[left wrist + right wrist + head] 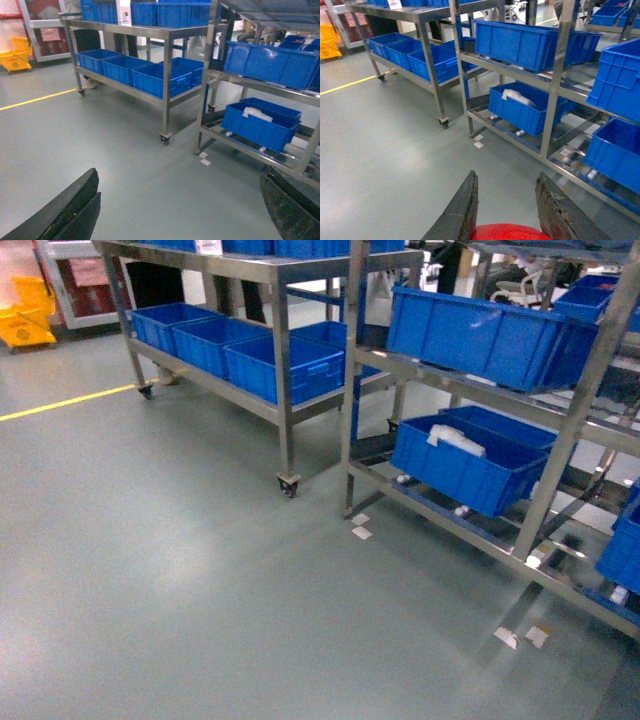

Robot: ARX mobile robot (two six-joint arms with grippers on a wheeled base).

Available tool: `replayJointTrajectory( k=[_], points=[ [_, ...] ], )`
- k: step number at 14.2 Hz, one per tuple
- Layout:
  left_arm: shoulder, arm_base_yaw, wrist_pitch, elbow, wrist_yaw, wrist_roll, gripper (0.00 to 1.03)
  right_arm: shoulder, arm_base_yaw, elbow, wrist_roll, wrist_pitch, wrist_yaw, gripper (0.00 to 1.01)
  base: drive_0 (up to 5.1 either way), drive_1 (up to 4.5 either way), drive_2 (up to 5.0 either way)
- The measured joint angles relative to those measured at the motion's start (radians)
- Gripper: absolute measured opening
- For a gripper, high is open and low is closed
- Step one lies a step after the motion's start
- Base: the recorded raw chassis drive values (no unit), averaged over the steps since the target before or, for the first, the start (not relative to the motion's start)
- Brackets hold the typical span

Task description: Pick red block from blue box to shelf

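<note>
The red block (pixel 505 232) shows as a glossy red curve at the bottom edge of the right wrist view, clamped between the two dark fingers of my right gripper (pixel 506 175). My left gripper (pixel 180 172) is open, its fingers spread wide over bare floor with nothing between them. The steel shelf (pixel 285 390) on castor wheels stands ahead and to the left; it also shows in both wrist views (pixel 167 80) (pixel 432 75). Blue boxes are in view. Neither gripper appears in the head view.
A second steel rack (pixel 545 490) stands at the right, close by. Dark blue crates (pixel 470 465) sit on both racks. White markers (pixel 361 532) lie on the grey floor. A yellow floor line (pixel 65 402) and a yellow object (pixel 25 325) are at the far left.
</note>
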Motion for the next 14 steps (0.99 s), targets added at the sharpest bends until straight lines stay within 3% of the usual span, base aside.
replayJointTrajectory(
  k=[14],
  points=[
    [0.000, 0.000, 0.000, 0.000, 0.000, 0.000, 0.98, 0.000, 0.000, 0.000, 0.000, 0.000, 0.000, 0.28, -1.6, -1.59, -1.6]
  ],
)
